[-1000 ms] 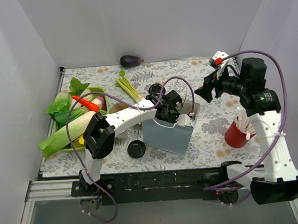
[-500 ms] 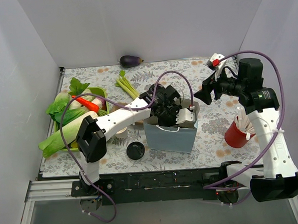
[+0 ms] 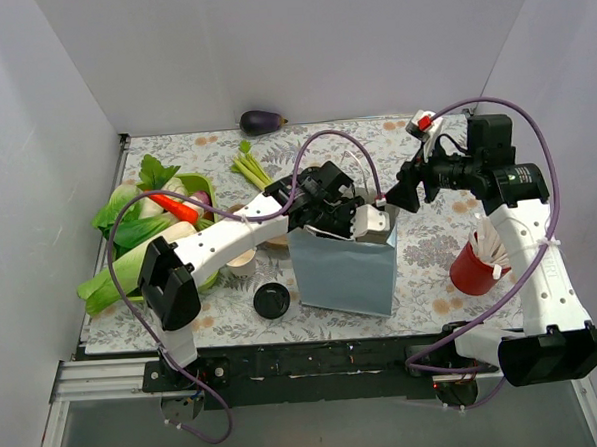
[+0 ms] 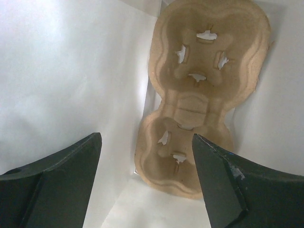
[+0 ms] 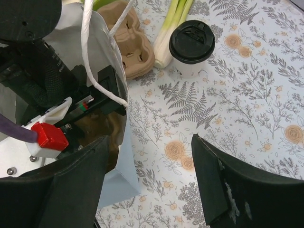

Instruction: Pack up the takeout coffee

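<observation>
The takeout coffee (image 5: pixel 192 41), a white cup with a black dome lid, stands on the floral cloth beside the green onions in the right wrist view. In the top view it is hidden behind my left arm. My left gripper (image 4: pixel 147 183) is open and empty, reaching down into the grey-blue paper bag (image 3: pixel 343 273). A brown pulp cup carrier (image 4: pixel 202 90) lies on the bag's bottom. My right gripper (image 5: pixel 149 185) is open at the bag's right rim (image 5: pixel 121 156), whose edge lies between its fingers near the left one. It also shows in the top view (image 3: pixel 397 192).
A second pulp carrier (image 5: pixel 135 42) lies on the table left of the bag. A lidless white cup (image 3: pixel 242 262) and a loose black lid (image 3: pixel 272 300) sit left of the bag. A red cup of stirrers (image 3: pixel 478 261) stands right. Vegetables (image 3: pixel 144 237) fill the left; an eggplant (image 3: pixel 262 121) lies at the back.
The bag has gone from tilted to upright. My left gripper has moved up inside it. My right gripper has moved down at the bag's rim.
</observation>
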